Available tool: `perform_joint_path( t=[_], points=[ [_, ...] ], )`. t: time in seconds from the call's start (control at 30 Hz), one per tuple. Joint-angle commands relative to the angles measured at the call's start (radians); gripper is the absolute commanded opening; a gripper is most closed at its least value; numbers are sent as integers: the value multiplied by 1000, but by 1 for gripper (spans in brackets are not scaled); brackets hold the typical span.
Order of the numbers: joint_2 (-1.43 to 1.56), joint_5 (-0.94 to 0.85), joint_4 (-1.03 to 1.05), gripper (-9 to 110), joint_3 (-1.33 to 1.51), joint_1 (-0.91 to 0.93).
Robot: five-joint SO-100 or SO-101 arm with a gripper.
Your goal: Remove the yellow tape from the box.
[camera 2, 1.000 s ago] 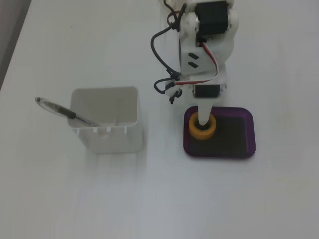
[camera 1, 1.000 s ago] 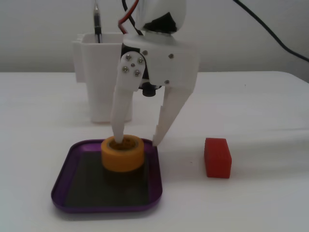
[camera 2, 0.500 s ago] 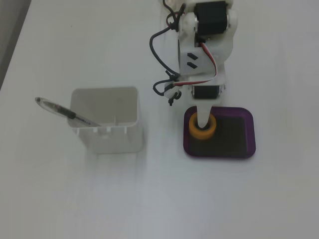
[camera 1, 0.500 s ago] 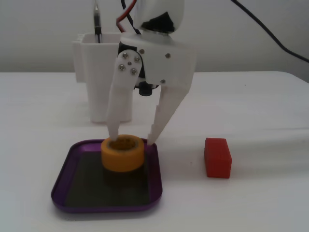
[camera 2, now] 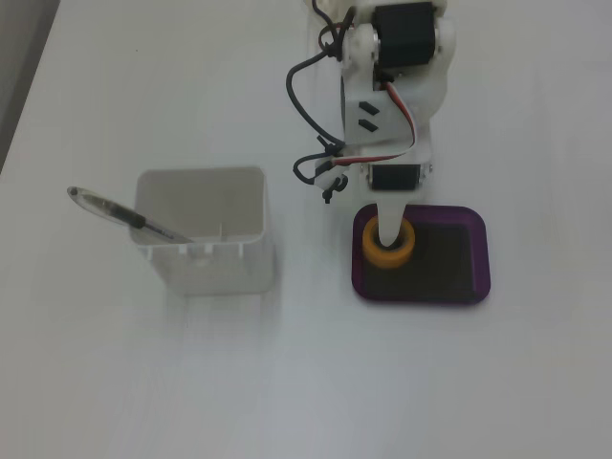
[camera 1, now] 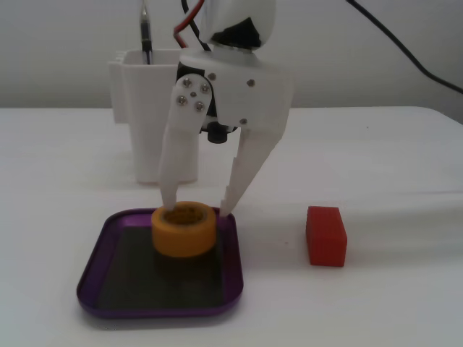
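We see our gripper pointing straight down in a fixed view, its two white fingers only slightly apart. The left finger hangs nearly vertical; the right one slants inward toward its tip. Above them sits the white wrist housing with visible screws. In another fixed view, our arm reaches down from the top edge, red and black cables looping along its image-left side.
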Motion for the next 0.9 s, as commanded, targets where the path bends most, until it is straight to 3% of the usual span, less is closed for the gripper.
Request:
perform_joint_path(
  t=[0.0,0.5,0.7,0.87],
  points=[
    [8,-8,-5,13,-25,0],
    [-110,-2,2,13,-38,-5],
    [-107,-2,-9,-1,-40,-12],
    [-104,-2,-11,0,-43,-14]
  ],
)
